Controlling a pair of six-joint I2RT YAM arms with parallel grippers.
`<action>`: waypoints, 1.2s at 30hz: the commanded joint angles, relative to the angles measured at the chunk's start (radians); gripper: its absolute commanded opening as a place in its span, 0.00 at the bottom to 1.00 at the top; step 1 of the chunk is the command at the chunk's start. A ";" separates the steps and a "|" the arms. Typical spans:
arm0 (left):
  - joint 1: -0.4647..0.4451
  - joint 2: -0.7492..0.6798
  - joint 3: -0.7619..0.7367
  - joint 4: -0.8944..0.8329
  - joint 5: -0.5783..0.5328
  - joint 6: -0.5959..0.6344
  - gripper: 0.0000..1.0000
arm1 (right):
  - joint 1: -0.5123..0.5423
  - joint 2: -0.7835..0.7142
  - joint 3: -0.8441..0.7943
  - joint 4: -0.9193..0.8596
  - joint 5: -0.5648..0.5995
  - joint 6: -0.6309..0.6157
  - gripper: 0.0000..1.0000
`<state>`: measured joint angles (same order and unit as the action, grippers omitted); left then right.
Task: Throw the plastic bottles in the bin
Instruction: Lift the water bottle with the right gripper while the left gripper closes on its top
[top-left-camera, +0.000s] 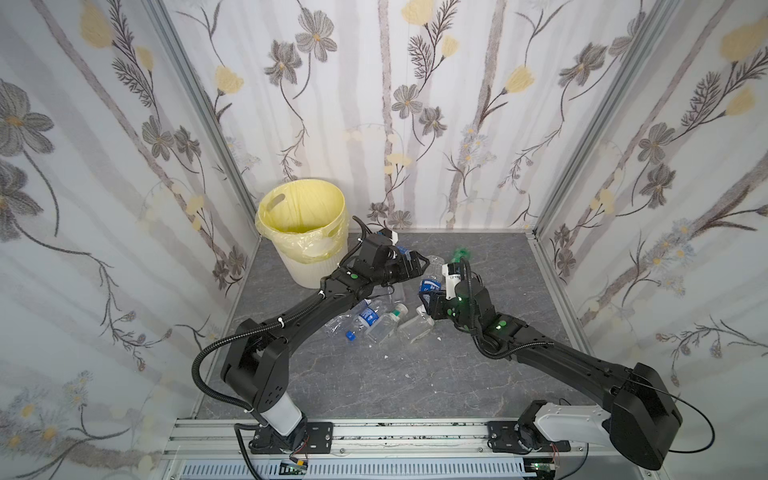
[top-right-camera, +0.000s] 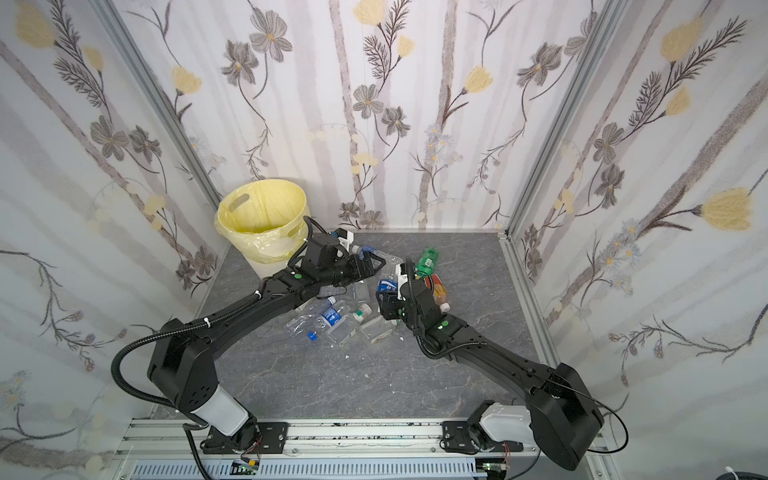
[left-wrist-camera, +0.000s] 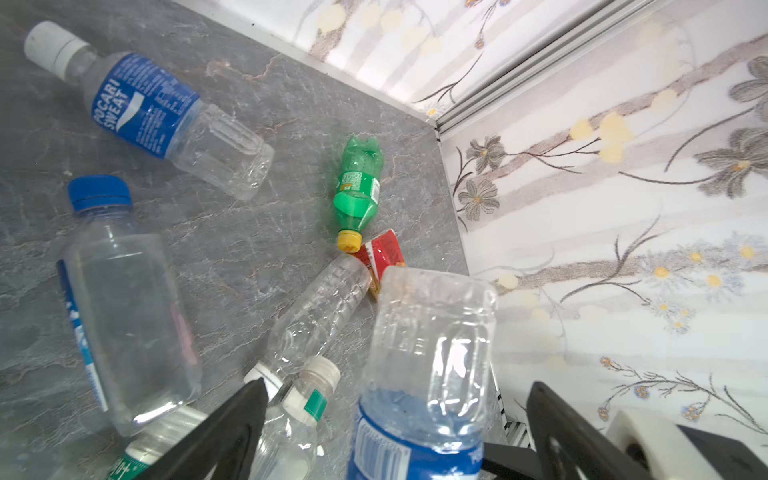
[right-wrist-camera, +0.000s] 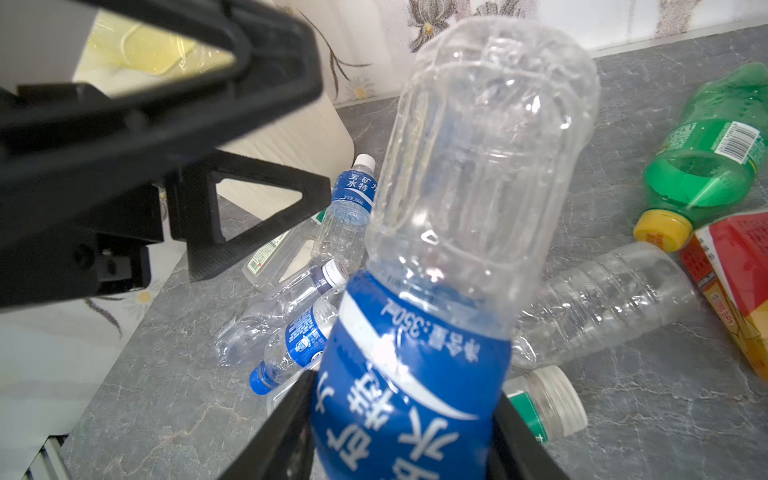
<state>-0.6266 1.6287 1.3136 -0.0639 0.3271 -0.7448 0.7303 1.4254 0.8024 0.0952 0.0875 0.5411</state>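
While its two fingers pinched the blue label from either side, the right claw held a clear plastic bottle up off the counter, the bottle's bare base end pointing away from the wrist. Just beside that bottle the left claw stood spread wide and gripped nothing. In the left wrist view the lifted bottle showed between the two fingers, but I could not tell whether it truly sat between them. Beneath both claws other bottles lay on their sides about the middle of the counter: a Pocari Sweat bottle, a blue-capped bottle, and a green bottle with its yellow cap just beside a red-orange labelled bottle. Farther out, the bin stood upright in the far left corner, lined with a pale yellow bag, near the left claw.
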 joint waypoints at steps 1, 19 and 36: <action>0.001 0.014 0.018 0.029 0.031 -0.005 1.00 | 0.004 0.012 0.016 0.049 -0.023 -0.027 0.53; 0.004 0.050 0.029 0.029 0.022 0.025 0.85 | 0.018 0.030 0.038 0.096 -0.089 -0.033 0.53; 0.011 0.067 0.043 0.029 0.017 0.027 0.64 | 0.026 0.059 0.054 0.109 -0.150 -0.051 0.53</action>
<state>-0.6178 1.6932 1.3453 -0.0608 0.3511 -0.7139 0.7525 1.4788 0.8463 0.1535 -0.0418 0.5041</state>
